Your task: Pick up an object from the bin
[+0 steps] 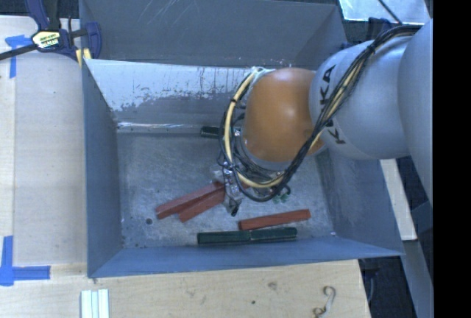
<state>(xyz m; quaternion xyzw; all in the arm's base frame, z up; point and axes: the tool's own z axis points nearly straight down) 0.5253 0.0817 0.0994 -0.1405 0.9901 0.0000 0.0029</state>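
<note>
Gripper (232, 197) low at bin (99, 162) centre, at right end of two red-brown sticks (190, 204) | I cannot tell its grip | dark green stick (246, 236) along front wall

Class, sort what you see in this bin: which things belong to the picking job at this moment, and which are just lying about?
In the job: tool; two overlapping reddish-brown sticks beside it; grey bin.
Lying about: lone reddish-brown stick near the front; dark green stick along the front wall; small dark piece by the back wall.
</note>
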